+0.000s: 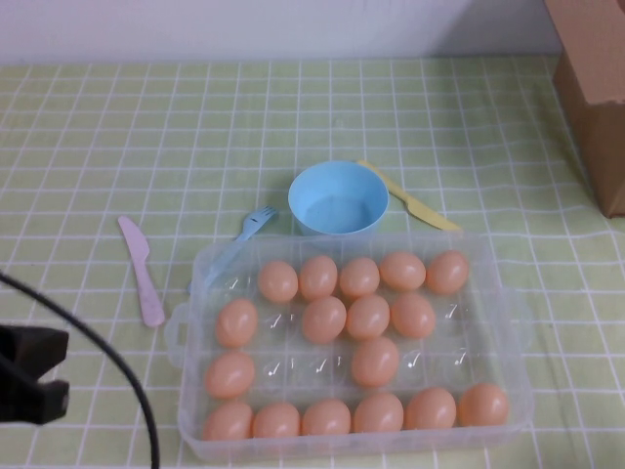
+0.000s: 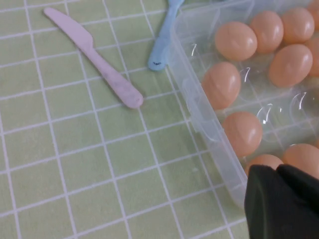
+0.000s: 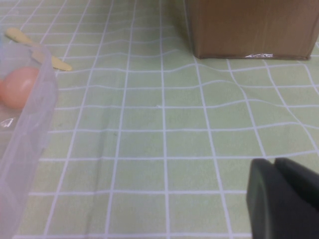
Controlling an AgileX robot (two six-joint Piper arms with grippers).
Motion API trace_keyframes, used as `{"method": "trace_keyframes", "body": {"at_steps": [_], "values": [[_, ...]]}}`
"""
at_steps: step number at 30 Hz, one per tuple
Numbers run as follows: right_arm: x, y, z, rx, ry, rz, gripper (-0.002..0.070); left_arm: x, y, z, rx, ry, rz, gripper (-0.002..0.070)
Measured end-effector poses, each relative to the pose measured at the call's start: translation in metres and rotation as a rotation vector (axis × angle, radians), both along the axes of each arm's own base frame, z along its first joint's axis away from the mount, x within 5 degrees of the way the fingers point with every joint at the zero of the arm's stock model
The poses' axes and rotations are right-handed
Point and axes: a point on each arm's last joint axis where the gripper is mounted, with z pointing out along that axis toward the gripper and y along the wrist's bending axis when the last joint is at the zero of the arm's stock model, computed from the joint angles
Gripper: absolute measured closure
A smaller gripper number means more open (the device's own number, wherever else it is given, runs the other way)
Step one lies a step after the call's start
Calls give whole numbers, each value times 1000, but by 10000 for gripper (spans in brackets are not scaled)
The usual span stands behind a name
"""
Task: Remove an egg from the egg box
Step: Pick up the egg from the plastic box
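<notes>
Box [image 1: 508, 322], long axis left–right, holds eggs [image 1: 375, 361]. Left pincer [image 1: 34, 376] near its left end; right pincer [image 3: 286, 199] above table [image 3: 164, 124]; both jaws shut, empty.

Green checked table [image 1: 98, 117] carries egg box [image 1: 508, 322], bowl [image 1: 338, 198] (blue), cardboard box [image 1: 596, 88].
</notes>
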Motion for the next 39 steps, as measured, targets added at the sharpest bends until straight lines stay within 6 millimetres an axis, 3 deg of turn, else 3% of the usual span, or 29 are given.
{"method": "trace_keyframes", "body": {"at_steps": [5, 11, 18, 22, 27, 29, 33, 39], "values": [[0, 0, 0, 0, 0, 0, 694, 48, -27, 10, 139, 95, -177, 680], [0, 0, 0, 0, 0, 0, 694, 86, -76, 12, 295, 132, -375, 680], [0, 0, 0, 0, 0, 0, 694, 128, -126, -6, 419, 287, -473, 674], [0, 0, 0, 0, 0, 0, 694, 137, -148, -27, 466, 381, -528, 592], [0, 0, 0, 0, 0, 0, 694, 139, -159, -48, 507, 467, -561, 344], [0, 0, 0, 0, 0, 0, 694, 137, -162, -52, 515, 479, -573, 283], [0, 0, 0, 0, 0, 0, 694, 131, -168, -56, 526, 488, -599, 248], [0, 0, 0, 0, 0, 0, 694, 114, -161, -82, 544, 600, -603, 240]]}}
